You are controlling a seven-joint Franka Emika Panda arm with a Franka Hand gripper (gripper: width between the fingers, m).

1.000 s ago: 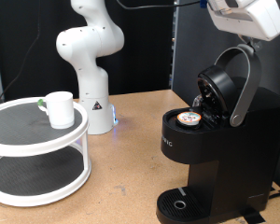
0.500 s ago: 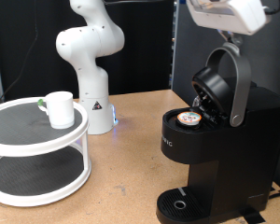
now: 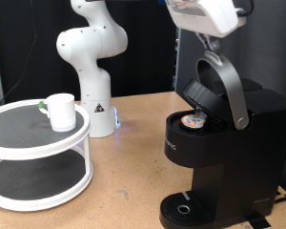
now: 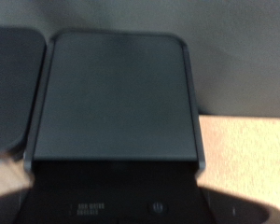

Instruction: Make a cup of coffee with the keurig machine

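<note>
In the exterior view, the gripper [image 3: 213, 40] had travelled from the top right corner towards the view's left over the past second, and the grey-rimmed lid [image 3: 214, 91] of the keurig machine [image 3: 214, 157] had swung down with it: a second earlier the lid stood nearly upright, and now it leaned forward, roughly half closed over the brew chamber. The gripper sat directly above the lid's upper edge, seemingly touching it; its fingers showed between the white hand and the lid, and they were closed. A pod [image 3: 193, 120] with a printed top lay in the open chamber, still visible under the tilted lid. The drip tray [image 3: 185, 208] at the machine's foot carried nothing. The cup [image 3: 58, 111] had not moved: it stood on the top tier of the round two-tier stand [image 3: 38, 172] at the view's left, well apart from the machine and the gripper, with the arm's white base [image 3: 91, 67] behind it.

In the wrist view, the dark flat top [image 4: 117, 98] of the machine's body filled much of the picture, blurred and very close, with the black panel with the button and lettering below it and a strip of wooden table [image 4: 247, 145] beside. No fingers showed there.
</note>
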